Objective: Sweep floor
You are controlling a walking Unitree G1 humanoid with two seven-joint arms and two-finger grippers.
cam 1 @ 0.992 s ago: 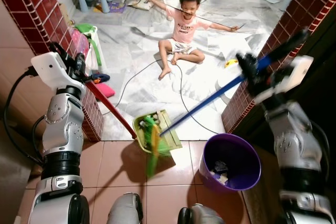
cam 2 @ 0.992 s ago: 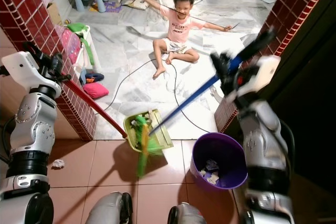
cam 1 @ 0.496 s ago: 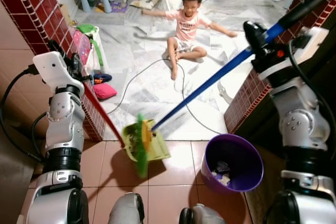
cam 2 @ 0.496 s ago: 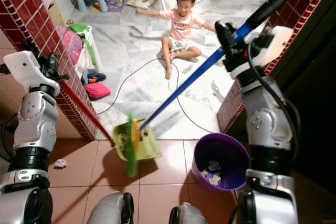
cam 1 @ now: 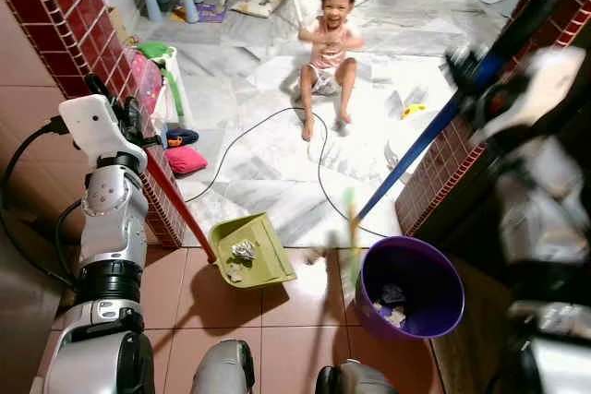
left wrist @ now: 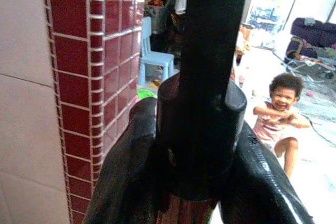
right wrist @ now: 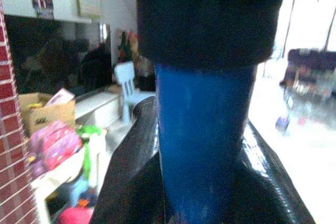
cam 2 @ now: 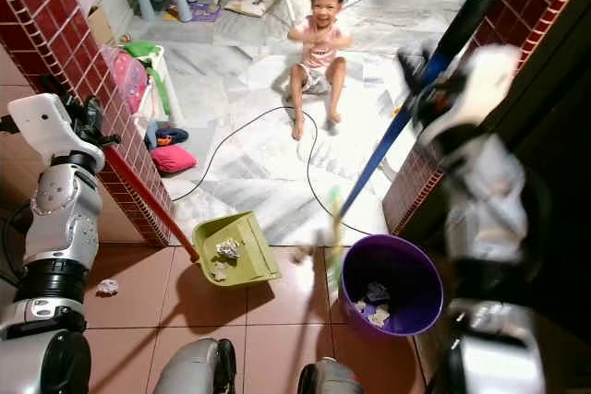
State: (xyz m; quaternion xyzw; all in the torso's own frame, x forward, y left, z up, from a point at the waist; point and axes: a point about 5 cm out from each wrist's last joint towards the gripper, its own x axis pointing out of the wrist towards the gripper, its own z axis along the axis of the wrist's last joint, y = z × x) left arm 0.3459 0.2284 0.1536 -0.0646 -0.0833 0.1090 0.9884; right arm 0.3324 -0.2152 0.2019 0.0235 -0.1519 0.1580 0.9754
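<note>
Two paper scraps in green dustpan [cam 1: 251, 251], more in purple bin [cam 1: 409, 287], both tools clamped on handles.

Daylight floods in from the far room, glaring on the marble floor [cam 1: 277, 136] well beyond the right gripper [cam 1: 462, 66]. That arm and its broom head [cam 1: 351, 223] are motion-blurred. The right wrist view is soft, fingers [left wrist: 126, 182] out of focus.
</note>
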